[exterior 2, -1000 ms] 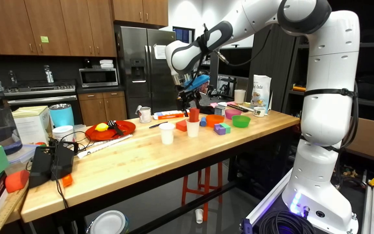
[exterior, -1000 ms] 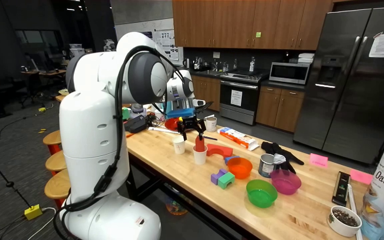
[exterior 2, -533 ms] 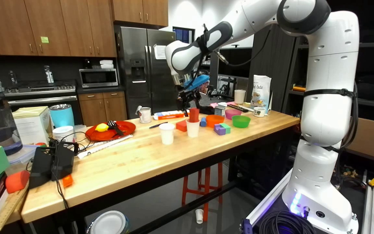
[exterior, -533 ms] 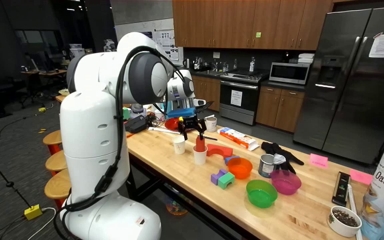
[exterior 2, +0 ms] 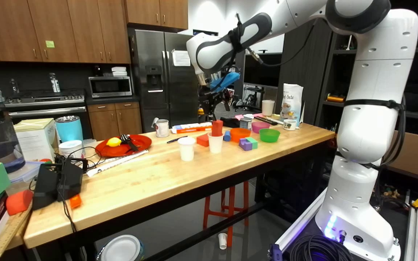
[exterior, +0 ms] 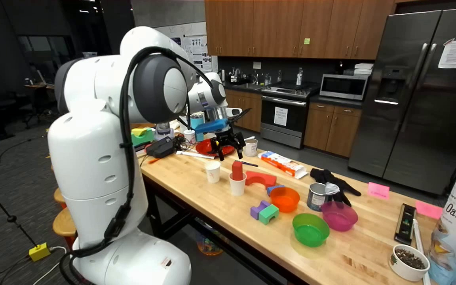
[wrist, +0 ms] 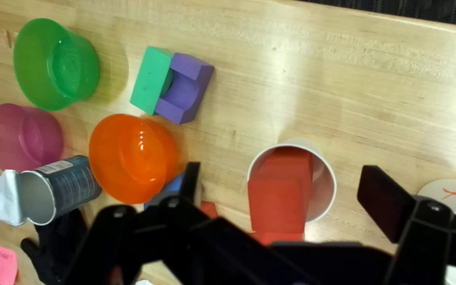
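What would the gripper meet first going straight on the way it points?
The open gripper would probably first meet the red block in a white cup; how far below it sits is unclear.

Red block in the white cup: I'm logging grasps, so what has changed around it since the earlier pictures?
The jaws have risen in both exterior views as the arm drew back. They stand open now and looked spread before, so no grasp or release shows. The red block stays in its white cup; the other cup and green bowl stay too.
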Controlling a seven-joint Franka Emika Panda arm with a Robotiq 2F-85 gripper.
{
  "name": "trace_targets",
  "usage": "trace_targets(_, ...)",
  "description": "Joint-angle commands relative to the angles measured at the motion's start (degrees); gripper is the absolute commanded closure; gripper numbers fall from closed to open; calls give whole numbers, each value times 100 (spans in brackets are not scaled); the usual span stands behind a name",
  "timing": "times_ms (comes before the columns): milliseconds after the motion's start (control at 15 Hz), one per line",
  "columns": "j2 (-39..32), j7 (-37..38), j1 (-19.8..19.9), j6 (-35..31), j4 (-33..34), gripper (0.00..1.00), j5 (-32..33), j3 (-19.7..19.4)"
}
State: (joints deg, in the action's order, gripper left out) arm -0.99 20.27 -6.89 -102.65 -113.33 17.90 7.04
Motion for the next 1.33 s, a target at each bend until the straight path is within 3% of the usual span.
trace_targets(0,121,-43,19,-234,-198,0,-116,-32)
trace_targets(733,-98,62,76,-1094,-431,0,82,-144)
trace_targets(1200,-274,-337,121,-1682,-469,0,-202,-204)
trace_targets(1267,-300,-398,133,-1723,-471,25,-254,-212)
